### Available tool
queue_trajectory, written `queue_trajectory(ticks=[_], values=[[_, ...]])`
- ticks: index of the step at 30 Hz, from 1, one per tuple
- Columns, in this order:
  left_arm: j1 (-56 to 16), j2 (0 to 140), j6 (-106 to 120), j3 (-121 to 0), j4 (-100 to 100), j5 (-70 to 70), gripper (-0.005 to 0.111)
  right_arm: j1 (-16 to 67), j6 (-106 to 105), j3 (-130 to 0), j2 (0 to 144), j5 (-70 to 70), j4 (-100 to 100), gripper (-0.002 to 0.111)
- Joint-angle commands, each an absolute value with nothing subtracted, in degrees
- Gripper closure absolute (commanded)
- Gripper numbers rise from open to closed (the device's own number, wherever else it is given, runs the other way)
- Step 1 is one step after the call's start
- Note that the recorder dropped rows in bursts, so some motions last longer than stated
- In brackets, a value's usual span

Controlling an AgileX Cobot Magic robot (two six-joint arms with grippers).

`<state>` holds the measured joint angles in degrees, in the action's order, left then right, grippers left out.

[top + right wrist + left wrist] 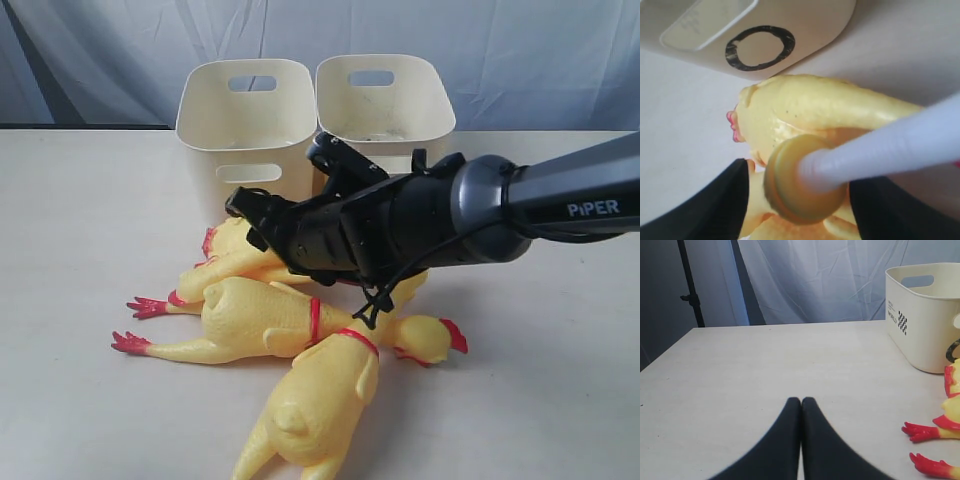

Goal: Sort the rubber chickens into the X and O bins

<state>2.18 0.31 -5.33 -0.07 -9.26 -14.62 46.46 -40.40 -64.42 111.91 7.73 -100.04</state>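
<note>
The right gripper [250,218] hangs low just in front of the O bin [760,47], over the pile of rubber chickens, with its jaws spread wide. In the right wrist view its two dark fingers [715,210] stand on either side of a yellow disc [782,200] with a white tube [890,145] running from it. A sliver of gap shows at one finger; at the other I cannot tell whether it touches. Beyond the disc lies the rear chicken [815,110], the one nearest the O bin, its red-tipped end just short of the wall that bears the black O. Whether the disc and tube belong to this chicken I cannot tell. The middle chicken [260,320] lies alongside it, farther from the O bin and touching it, with its red-combed head pointing toward the side where the second bin [385,100] stands. The front chicken [310,410] is farthest from the O bin, its red-banded neck against the middle chicken and its lower end cut off by the picture's edge. The second bin sits just beside the O bin, and the right arm crosses in front of it. The far edge of the table [80,220] runs close behind both bins. On the O bin's side away from the second bin the tabletop is wide and bare. The left gripper [801,401] hovers over it, fingers pressed together on nothing, apart from the chickens' red feet [920,430].
</note>
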Motion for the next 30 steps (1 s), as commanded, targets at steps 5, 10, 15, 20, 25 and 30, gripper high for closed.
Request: queue_trajectory(ticks=[5,10,15,20,25,30], values=[[2.3,0.0,-5.7,0.0,-9.3,-13.7,0.107,46.4,-40.3,-65.4,113.9,8.1,-99.9,0.054],[2.3,0.0,-5.7,0.0,-9.3,-13.7,0.107,46.4,-40.3,-65.4,113.9,8.2,-99.9,0.073],[2.3,0.0,-5.7,0.0,-9.3,-13.7,0.107,46.4,-40.3,-65.4,113.9,8.2,-99.9,0.089],[2.3,0.0,-5.7,0.0,-9.3,-13.7,0.107,46.4,-40.3,-65.4,113.6,8.1,-99.9,0.091],[2.3,0.0,-5.7,0.0,-9.3,-13.7,0.107,46.4,-40.3,-65.4,112.1,8.1,-99.9,0.091],[2.3,0.0,-5.7,0.0,-9.3,-13.7,0.107,46.4,-40.4,-65.4,109.6,6.0,-99.9,0.091]])
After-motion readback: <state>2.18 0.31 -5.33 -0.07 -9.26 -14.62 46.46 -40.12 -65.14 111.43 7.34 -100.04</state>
